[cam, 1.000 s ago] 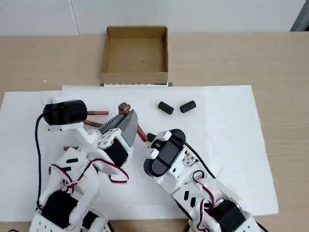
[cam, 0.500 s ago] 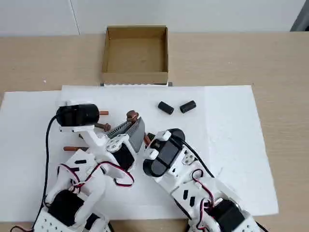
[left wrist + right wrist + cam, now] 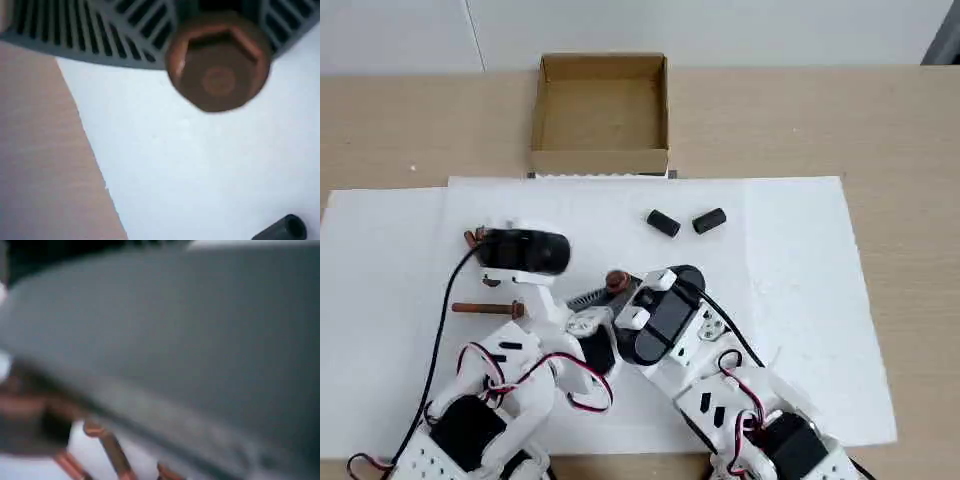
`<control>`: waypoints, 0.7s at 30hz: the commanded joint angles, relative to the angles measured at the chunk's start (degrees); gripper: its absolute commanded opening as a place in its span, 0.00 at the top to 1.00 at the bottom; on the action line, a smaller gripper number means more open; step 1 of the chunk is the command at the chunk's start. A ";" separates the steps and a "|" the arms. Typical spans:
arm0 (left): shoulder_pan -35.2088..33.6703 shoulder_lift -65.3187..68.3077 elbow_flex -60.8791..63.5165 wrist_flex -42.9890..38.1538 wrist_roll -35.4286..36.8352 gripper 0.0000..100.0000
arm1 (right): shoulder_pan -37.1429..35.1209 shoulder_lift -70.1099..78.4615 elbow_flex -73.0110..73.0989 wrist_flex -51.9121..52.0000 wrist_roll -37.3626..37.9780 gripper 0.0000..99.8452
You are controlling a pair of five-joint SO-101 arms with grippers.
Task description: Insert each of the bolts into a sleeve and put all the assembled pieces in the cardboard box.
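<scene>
Open brown cardboard box (image 3: 603, 110) empty; two black cylindrical sleeves (image 3: 663, 223) (image 3: 709, 220) near it, towards the arms, unfilled; left gripper (image 3: 608, 290), fingers pinched on one copper hex-head bolt (image 3: 217, 65); nothing assembled yet

**Arm hardware: appearance notes**

Both arms: white printed shells over black servo blocks.

Left arm (image 3: 505, 365): black cylindrical camera pod (image 3: 525, 252) at the end nearest the cardboard box (image 3: 602, 160). A thin black cable (image 3: 440, 330) trails from the pod away from the box. Red, white and black wire loops (image 3: 565, 368). Dark grey slotted finger (image 3: 100, 30).

Right arm (image 3: 705, 360): glossy black servo face (image 3: 665, 318), small screws on a white bracket (image 3: 710, 328), red-and-white wires (image 3: 740, 388).
</scene>
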 commanded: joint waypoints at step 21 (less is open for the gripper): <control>-2.37 0.00 -6.37 3.96 -7.21 0.77 | 0.13 -0.84 -1.32 -1.45 0.35 1.00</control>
